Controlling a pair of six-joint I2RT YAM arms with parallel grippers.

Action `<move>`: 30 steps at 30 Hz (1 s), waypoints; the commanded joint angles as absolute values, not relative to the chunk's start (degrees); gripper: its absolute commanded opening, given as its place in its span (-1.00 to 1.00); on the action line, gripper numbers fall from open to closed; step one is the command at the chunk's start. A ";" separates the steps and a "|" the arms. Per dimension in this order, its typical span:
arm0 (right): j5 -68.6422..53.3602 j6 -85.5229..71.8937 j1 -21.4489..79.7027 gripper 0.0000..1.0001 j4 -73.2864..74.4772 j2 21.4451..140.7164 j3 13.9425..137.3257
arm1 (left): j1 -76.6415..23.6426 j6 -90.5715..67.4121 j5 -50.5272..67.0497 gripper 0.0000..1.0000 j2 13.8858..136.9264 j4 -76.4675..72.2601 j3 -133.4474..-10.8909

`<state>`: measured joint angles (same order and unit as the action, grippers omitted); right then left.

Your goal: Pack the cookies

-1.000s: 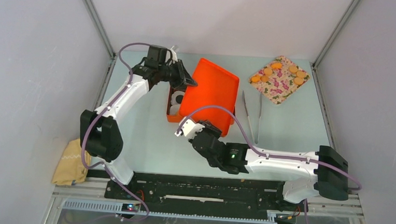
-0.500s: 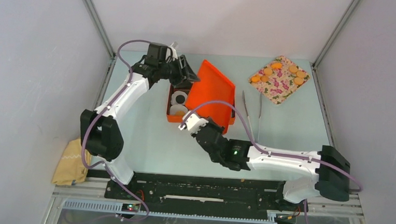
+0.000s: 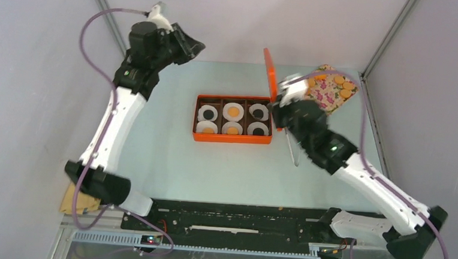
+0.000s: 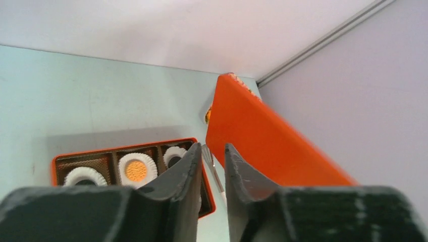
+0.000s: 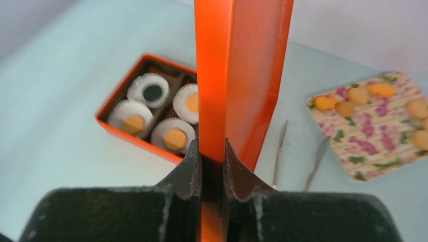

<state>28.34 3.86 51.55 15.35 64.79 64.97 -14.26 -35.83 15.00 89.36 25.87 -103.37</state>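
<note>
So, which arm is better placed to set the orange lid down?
Right: the right gripper is clamped on the lid, upright beside the box. The left gripper holds nothing and hangs at the back left.

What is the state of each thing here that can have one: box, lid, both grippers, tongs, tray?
Box: open, cookies in all six compartments.
Lid: off the box, held upright on edge.
Right gripper: shut on the lid.
Left gripper: slightly open, empty.
Tongs: lying flat, unheld.
Tray: holds orange cookies.
</note>
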 commanded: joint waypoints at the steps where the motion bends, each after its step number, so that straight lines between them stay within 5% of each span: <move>1: -2.73 -14.55 34.15 -1.00 13.09 59.57 69.32 | -14.50 -33.99 6.74 -0.71 77.65 19.80 -91.89; 3: -18.85 -21.95 25.61 -1.00 9.97 60.52 69.35 | -14.55 -34.35 5.91 -0.99 73.92 17.06 -84.82; 10: -48.98 -50.97 10.00 -1.00 -17.55 69.38 63.75 | -14.59 -32.73 3.17 -1.00 70.59 15.02 -71.59; 16: -57.34 -73.45 6.42 -1.00 -45.33 80.03 57.13 | -14.59 -31.89 0.27 -1.00 68.75 13.48 -67.31; 24: -58.60 -98.38 5.87 -1.00 -78.67 100.20 54.67 | -17.95 -27.67 -18.91 -1.00 63.54 12.81 -59.99; 30: -58.63 -102.56 6.78 -1.00 -84.98 111.69 57.27 | -21.76 -28.36 -28.20 -1.00 61.61 7.47 -51.51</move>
